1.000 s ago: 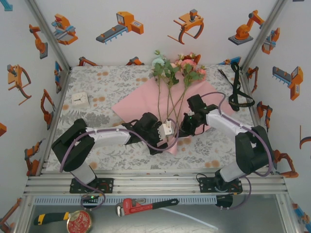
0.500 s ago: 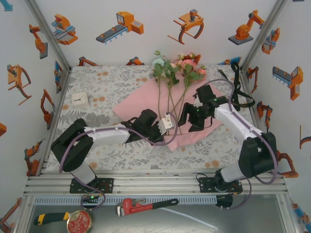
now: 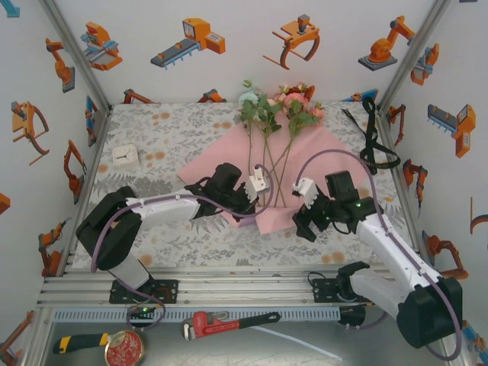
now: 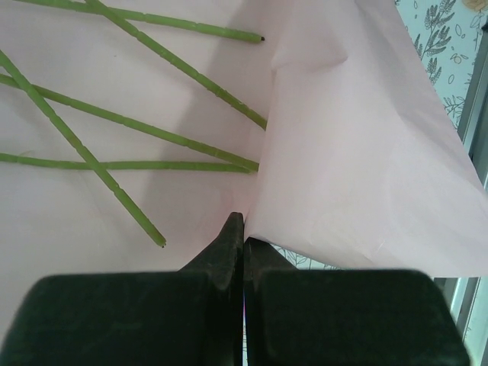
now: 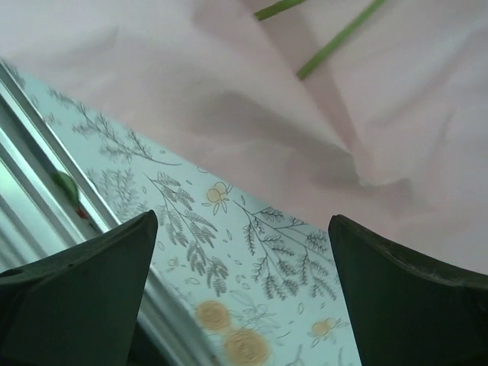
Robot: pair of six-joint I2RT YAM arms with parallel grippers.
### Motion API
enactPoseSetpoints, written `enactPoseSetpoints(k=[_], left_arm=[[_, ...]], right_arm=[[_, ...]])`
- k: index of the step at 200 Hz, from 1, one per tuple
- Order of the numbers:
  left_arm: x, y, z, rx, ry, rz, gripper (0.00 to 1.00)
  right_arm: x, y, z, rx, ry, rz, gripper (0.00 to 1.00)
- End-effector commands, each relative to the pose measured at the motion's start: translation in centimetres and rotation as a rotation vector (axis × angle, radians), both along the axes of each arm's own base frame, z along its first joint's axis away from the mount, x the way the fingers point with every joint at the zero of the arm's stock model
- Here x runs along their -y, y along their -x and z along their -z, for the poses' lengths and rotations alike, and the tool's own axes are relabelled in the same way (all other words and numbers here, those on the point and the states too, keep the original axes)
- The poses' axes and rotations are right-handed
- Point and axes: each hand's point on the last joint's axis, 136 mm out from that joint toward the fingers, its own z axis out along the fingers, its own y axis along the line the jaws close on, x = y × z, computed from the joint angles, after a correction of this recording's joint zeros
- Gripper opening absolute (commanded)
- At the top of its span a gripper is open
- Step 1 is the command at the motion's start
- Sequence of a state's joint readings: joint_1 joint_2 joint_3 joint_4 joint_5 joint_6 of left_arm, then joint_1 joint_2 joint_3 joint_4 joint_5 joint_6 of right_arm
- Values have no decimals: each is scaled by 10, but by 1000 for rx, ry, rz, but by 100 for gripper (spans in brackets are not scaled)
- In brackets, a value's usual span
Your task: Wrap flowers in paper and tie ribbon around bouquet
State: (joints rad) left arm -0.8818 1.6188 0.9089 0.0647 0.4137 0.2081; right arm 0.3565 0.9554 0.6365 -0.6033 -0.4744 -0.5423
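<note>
The pink paper (image 3: 217,164) lies spread on the table with the flowers (image 3: 286,107) on it, blooms at the back and long green stems (image 4: 145,130) running toward me. My left gripper (image 3: 250,200) is shut on the paper's near edge, and the left wrist view shows its jaws (image 4: 242,229) pinching a lifted fold of the paper (image 4: 358,168). My right gripper (image 3: 303,227) hangs open just off the paper's front right edge, its fingertips (image 5: 141,229) wide apart over the printed table cover. The black ribbon (image 3: 371,149) lies at the back right.
A small white box (image 3: 125,156) sits on the cover at the left. A red pipe wrench (image 3: 229,323), a yellow-handled tool (image 3: 80,342) and a round red tin (image 3: 123,348) lie on the metal shelf in front of the arm bases.
My left gripper has shut on the paper's near edge and drawn it back a little. My right gripper has opened, let go and pulled away to the front right.
</note>
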Motion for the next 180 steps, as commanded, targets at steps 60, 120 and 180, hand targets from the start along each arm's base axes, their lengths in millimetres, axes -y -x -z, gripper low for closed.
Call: enactPoseSetpoints(k=[60,120,180], left_arm=[[-5,-10,-41,-39,108,-51,0],[-16,-6,-47,-40,85,-49,0],[-29,14,-43,-24,34,46,16]], right_arm=[[-20,-72,0,546,223,-98,75],[-25,-41,-6,550,185,-142,67],[-29,-12,-1,406,108,-175,0]])
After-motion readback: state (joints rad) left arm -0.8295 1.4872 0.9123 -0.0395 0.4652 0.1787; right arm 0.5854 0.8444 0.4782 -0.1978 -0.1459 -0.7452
